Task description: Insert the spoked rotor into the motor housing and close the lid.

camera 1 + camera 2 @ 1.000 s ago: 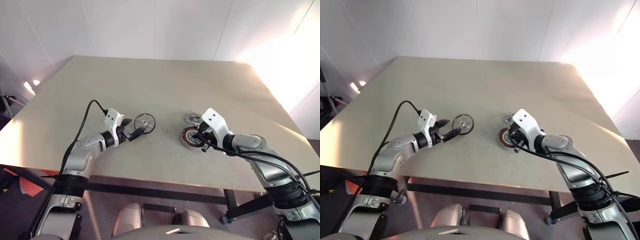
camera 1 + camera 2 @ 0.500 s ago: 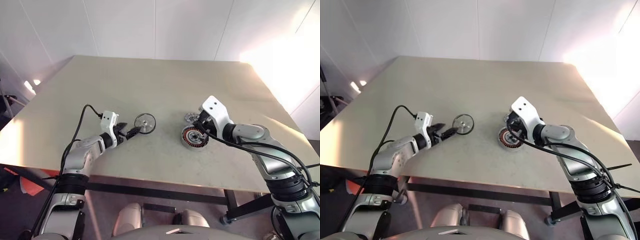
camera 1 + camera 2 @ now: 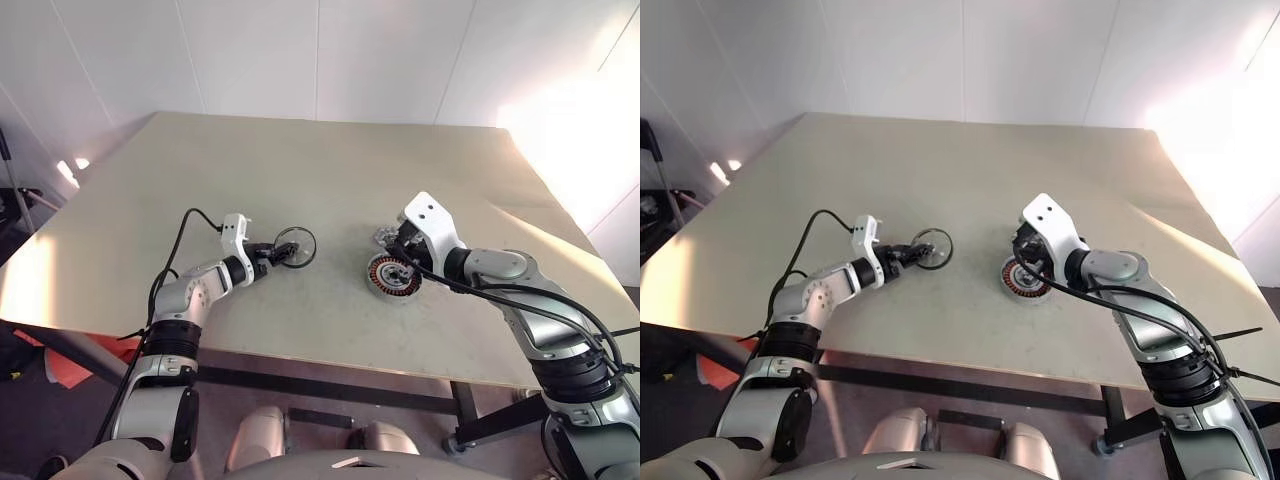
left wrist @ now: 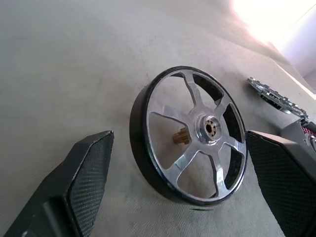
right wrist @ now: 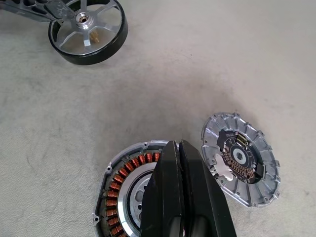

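With the left hand [image 4: 173,192] spread wide around the spoked rotor [image 4: 190,136] tilted up on its edge on the desk [image 3: 330,170], I'd centre it across the black rim before squeezing, while the right hand [image 5: 180,197], pinched together, hovers over the motor housing [image 5: 123,190].

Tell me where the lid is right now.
The lid lies flat on the table on the robot's right side, right beside the motor housing on its far side, near the shut right gripper.

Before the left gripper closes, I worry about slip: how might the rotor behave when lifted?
The rotor looks like rigid metal, so it probably won't flex. Its smooth black rim could slip between the fingers. Tilted up on its edge on the table, it could roll.
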